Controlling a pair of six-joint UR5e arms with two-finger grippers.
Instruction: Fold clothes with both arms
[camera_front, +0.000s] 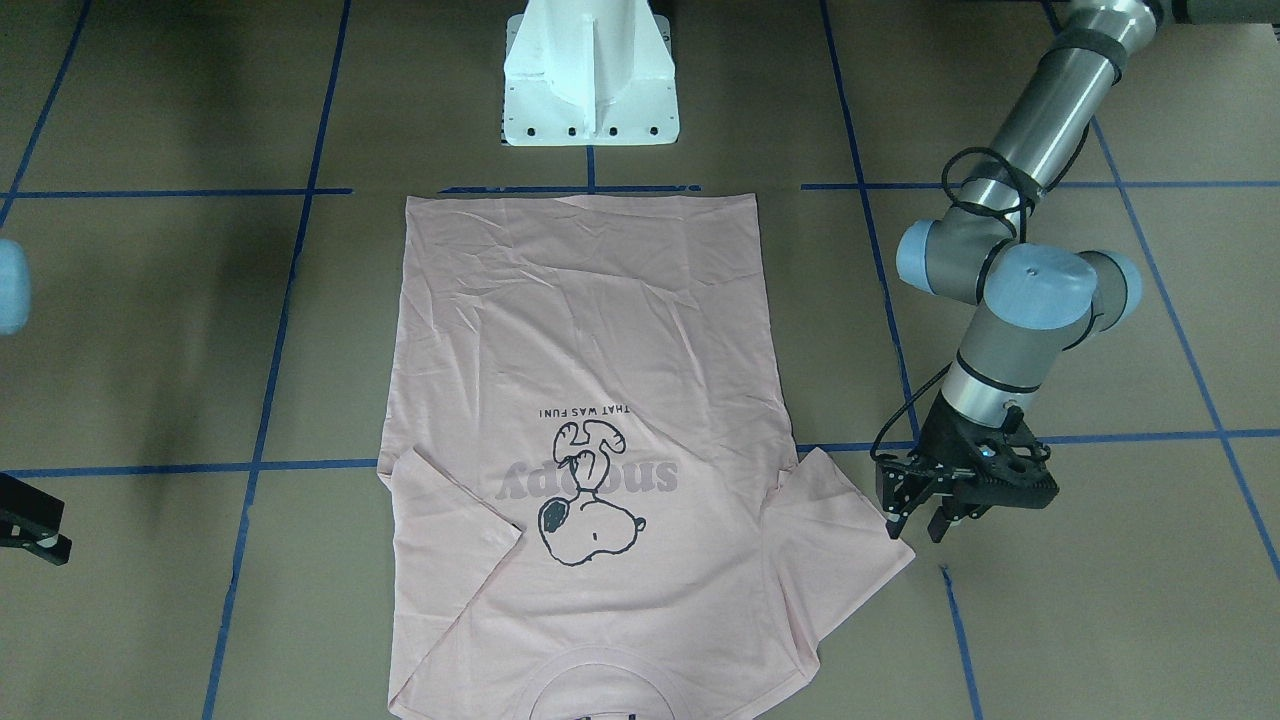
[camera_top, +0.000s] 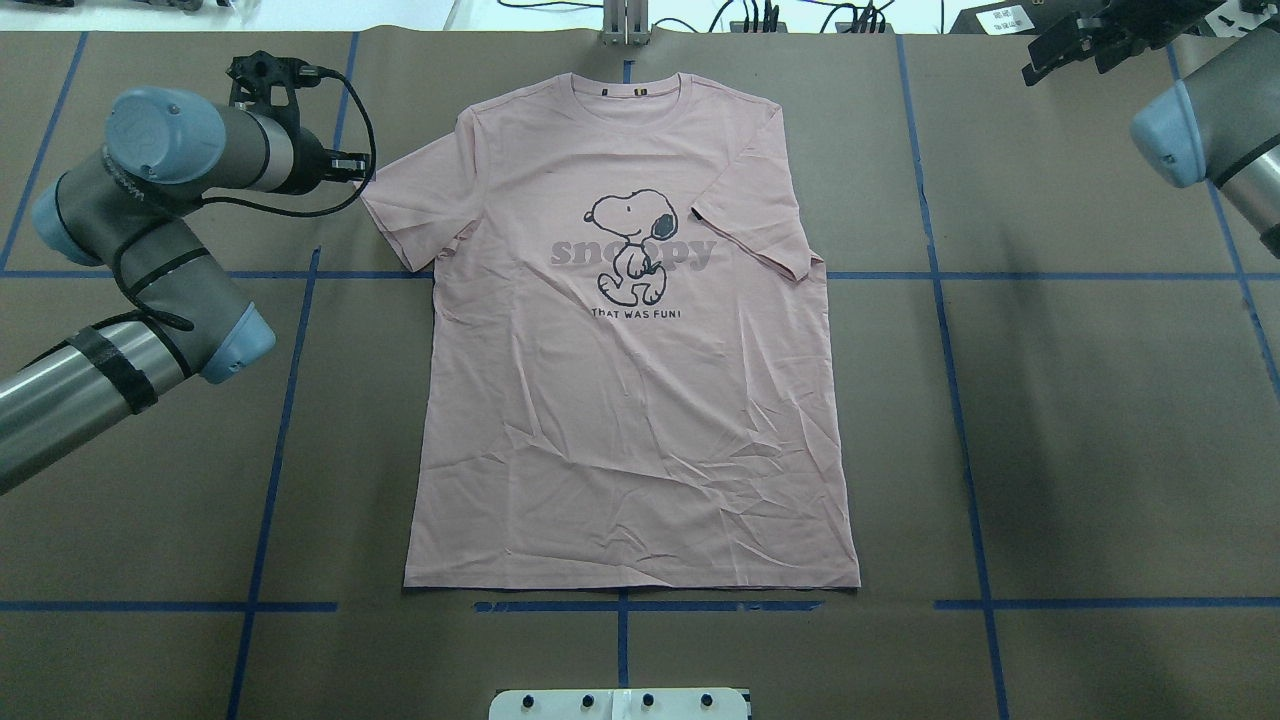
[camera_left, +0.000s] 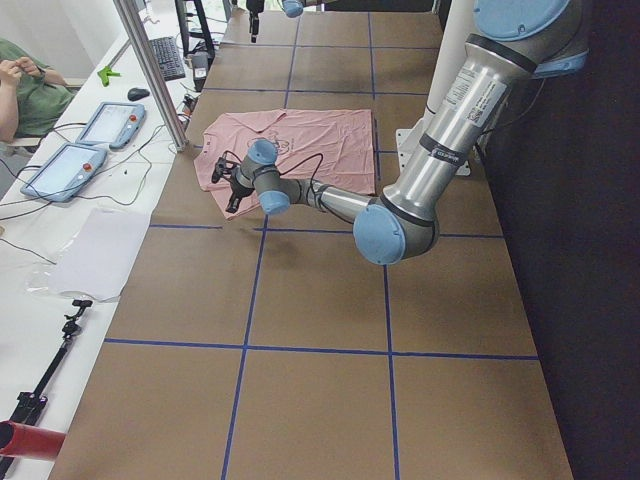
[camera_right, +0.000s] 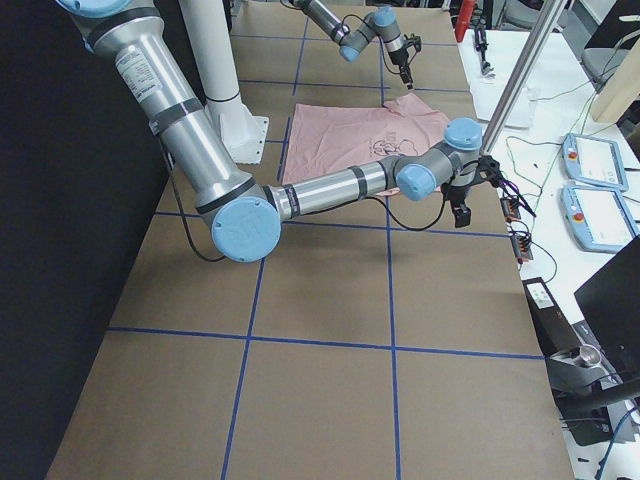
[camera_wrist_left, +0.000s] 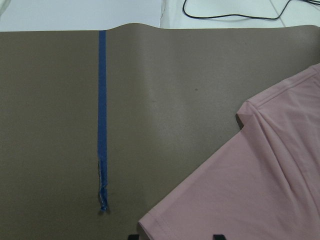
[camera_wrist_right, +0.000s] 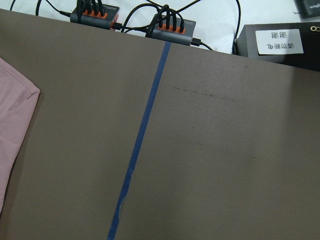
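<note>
**Shirt flat and face-up, left hand poised at the sleeve**

The pale pink Snoopy T-shirt (camera_top: 640, 420) lies spread on the brown-papered tabletop (camera_top: 1050, 400), print upward. Its collar (camera_top: 628, 95) is at the far edge from the robot and its hem (camera_top: 630, 585) is nearest the white base. The left sleeve (camera_front: 850, 520) splays outward. The right sleeve (camera_top: 750, 235) lies folded in over the body. No other fold has been made yet.

The left hand (camera_front: 918, 522) hangs just beside the outer corner of the left sleeve. Its two fingers are spread apart and hold nothing. In the wrist view the sleeve's edge sits between the fingertips (camera_wrist_left: 217, 236) at the bottom of the picture. Whether they touch the cloth cannot be told.

The right hand (camera_right: 461, 210) is well apart from the shirt, out over bare tabletop past the right sleeve. Its own camera shows only a sliver of pink at the left edge. How far it is open cannot be told.

The shirt is probably thin cotton: light, limp and already creased. It will likely sag and trail from any hold rather than keep its shape. The stitched edges, meaning the sleeve cuff, shoulder seam and hem corners, look like the firmest places to pinch. A shallow pinch may lift only the top layer. Dragging across the paper could bunch the cloth, so matched holds on both sides would likely serve best.
</note>
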